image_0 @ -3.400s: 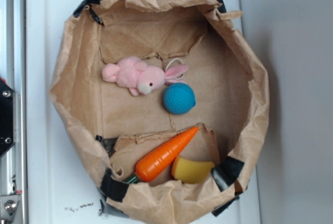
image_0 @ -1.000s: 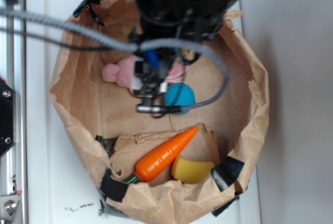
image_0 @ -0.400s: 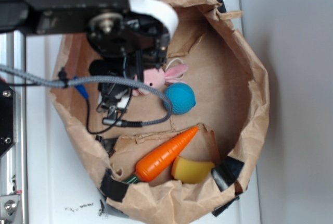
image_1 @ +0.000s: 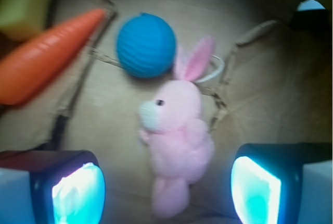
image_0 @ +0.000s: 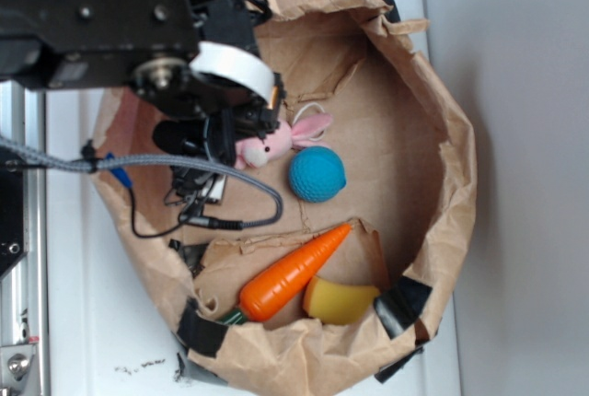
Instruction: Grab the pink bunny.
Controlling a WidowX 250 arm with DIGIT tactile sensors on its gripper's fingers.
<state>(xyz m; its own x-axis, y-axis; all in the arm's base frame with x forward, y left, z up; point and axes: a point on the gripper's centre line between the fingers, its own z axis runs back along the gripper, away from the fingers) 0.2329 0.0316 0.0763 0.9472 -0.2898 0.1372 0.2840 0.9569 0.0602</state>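
**One bunny between two open fingers**

One pink bunny (image_1: 174, 146) lies on the floor of the brown paper bag (image_0: 442, 138), head toward the blue ball (image_1: 146, 45) and hind end toward the camera in the wrist view. Its pink-lined ears reach up just beside the ball, and a thin white loop curls off next to them. In the exterior view only its head and ears (image_0: 276, 141) show; the rest of the body is hidden under the arm.

The gripper (image_1: 166, 190) hangs over the bunny with its jaws spread wide, one finger on each side of the plush body. The finger pads (image_1: 78, 195) glow pale blue in the wrist view and stand clear of the toy; neither touches it. How far above the bag floor they sit cannot be told.

The blue ball rests just beside the bunny's ears, apart from its snout. Farther off, an orange carrot (image_0: 293, 273) lies at a slant along a torn paper flap, its tip pointing toward the ball. A yellow piece (image_0: 339, 301) sits touching the carrot's thicker end, against the bag's wall. The bag stands on a white surface (image_0: 83, 322), its rim crumpled and patched with black tape.
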